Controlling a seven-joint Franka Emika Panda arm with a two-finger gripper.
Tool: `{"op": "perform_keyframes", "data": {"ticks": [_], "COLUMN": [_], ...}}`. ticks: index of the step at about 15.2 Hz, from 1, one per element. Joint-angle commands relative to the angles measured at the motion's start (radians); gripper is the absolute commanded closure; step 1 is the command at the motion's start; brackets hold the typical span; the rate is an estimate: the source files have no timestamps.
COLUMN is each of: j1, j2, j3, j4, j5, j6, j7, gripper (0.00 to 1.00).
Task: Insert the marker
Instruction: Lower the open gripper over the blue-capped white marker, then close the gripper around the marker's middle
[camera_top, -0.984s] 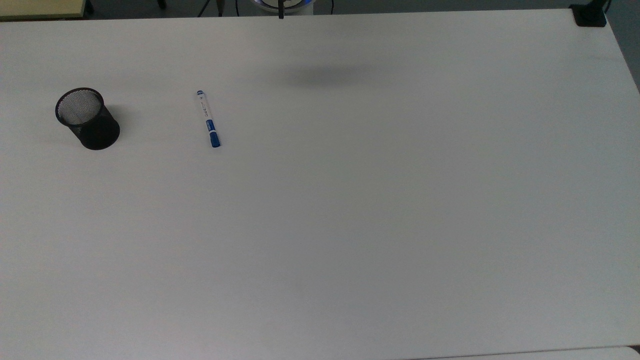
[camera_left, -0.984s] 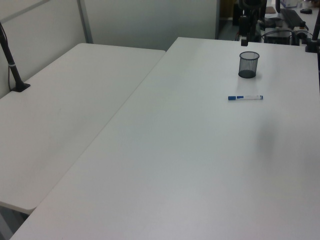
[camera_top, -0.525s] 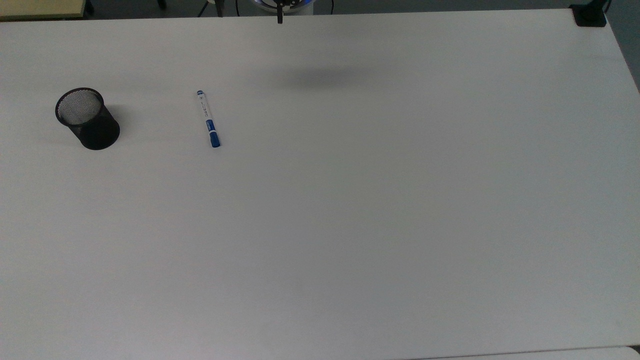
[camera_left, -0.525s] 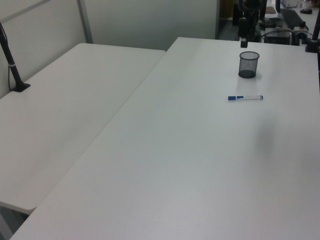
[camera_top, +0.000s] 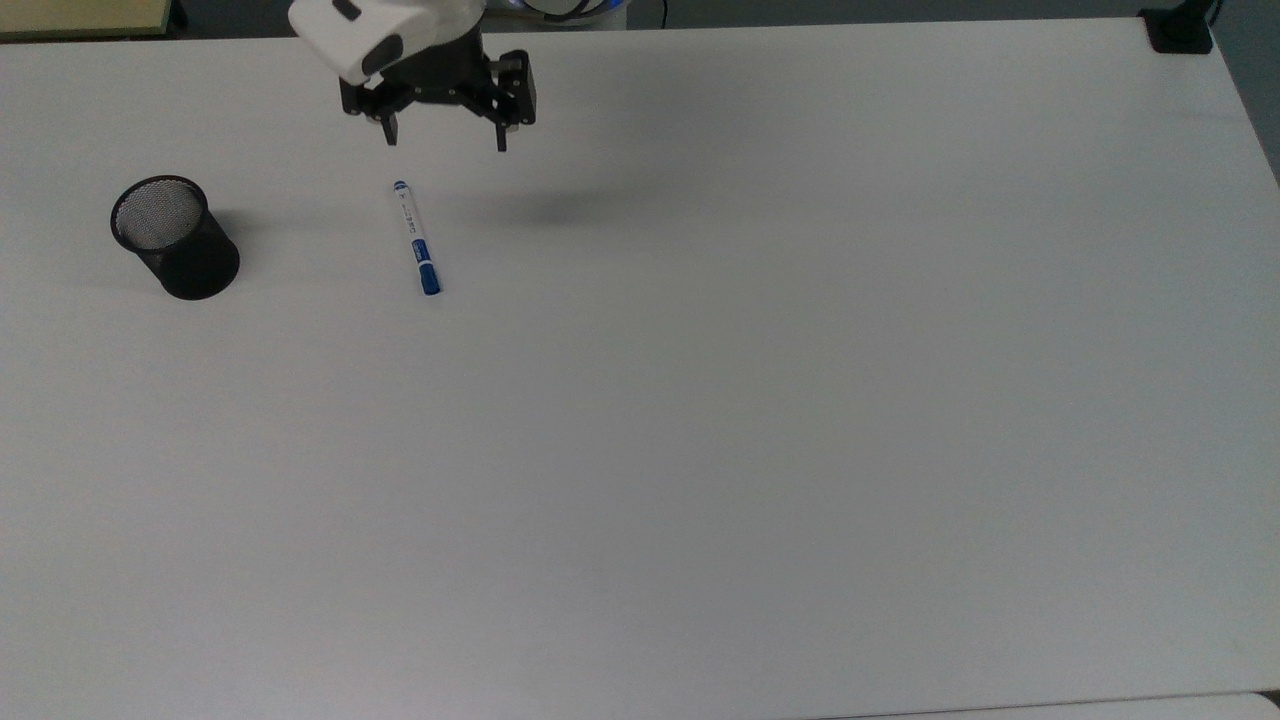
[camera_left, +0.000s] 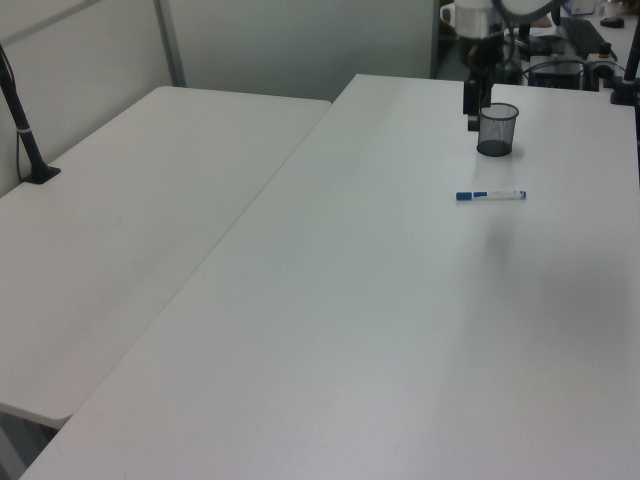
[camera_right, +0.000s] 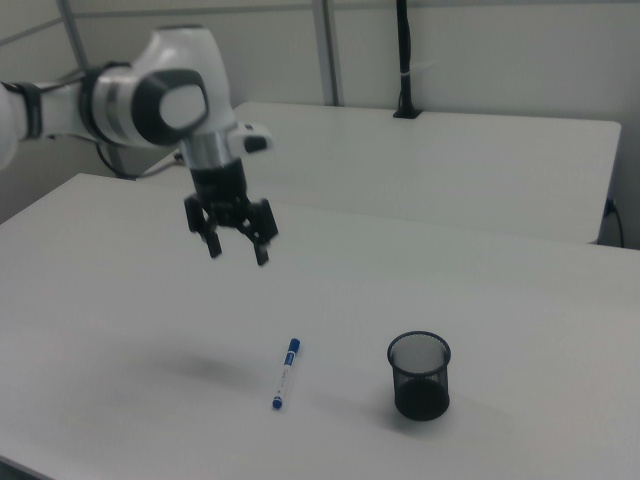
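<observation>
1 marker (camera_top: 417, 238) lying flat on the white tabletop (camera_top: 700, 400), 1 black mesh cup (camera_top: 176, 237) upright nearer an edge, 1 tool (camera_top: 446, 132) raised above, spread wide, holding nothing

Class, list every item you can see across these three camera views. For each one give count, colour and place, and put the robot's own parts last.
marker: one, white barrel with blue cap, lying flat on the table.
mesh cup: one, black, upright, left of the marker in the top view.
table: one, white, under everything.
second table: one, white, alongside.
black post: one, on the second table.
arm: one, white.
pincer: one, black, open, above the table.
</observation>
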Motion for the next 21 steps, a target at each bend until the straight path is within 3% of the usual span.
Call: {"op": "perform_keyframes", "data": {"ticks": [1, 3, 5, 12, 15, 20, 21], "j1": [-0.016, -0.022, -0.04, -0.056, -0.062, -0.062, -0.063], "j2": [0.064, 0.105, 0.153, 0.24, 0.254, 0.28, 0.282], "j3": [-0.001, -0.001, -0.001, -0.001, 0.001, 0.001, 0.001], "j4": [-0.072, -0.087, -0.09, -0.125, -0.124, -0.124, -0.124], "j5": [-0.01, -0.025, -0.054, -0.146, -0.149, -0.148, -0.148], "j6": [0.103, 0.147, 0.164, 0.256, 0.287, 0.316, 0.321], "j7": [-0.094, -0.115, -0.14, -0.14, -0.136, -0.126, -0.126], "gripper": [0.0, 0.0, 0.12, 0.32, 0.52, 0.58, 0.66]}}
